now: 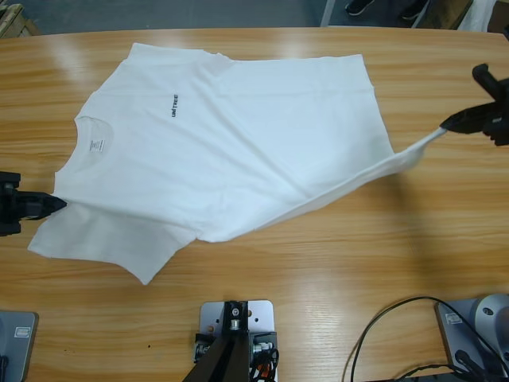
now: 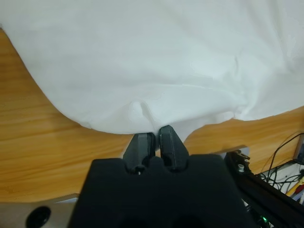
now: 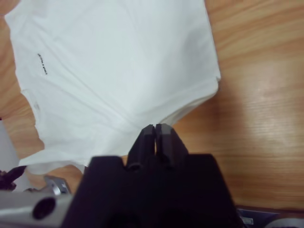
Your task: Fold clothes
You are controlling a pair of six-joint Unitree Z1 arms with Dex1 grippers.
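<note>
On the long wooden table (image 1: pixel 445 231), the plain white short-sleeved cotton T-shirt (image 1: pixel 238 151) is lying spread across the middle, neck to the left; the left gripper (image 2: pixel 155 137) is pinching the shoulder edge at the left, and the right gripper (image 3: pixel 154 133) is pinching a hem corner, stretching it to the far right; too much pull could slip the cloth out; the small dark chest lettering (image 1: pixel 173 104) seems to read "UNITREE"; the neck label (image 1: pixel 97 146) is unreadable.

Left gripper (image 1: pixel 60 204) enters at the left edge, fingers (image 2: pixel 168 145) closed together. Right gripper (image 1: pixel 447 123) enters at the right edge, likewise closed.
</note>
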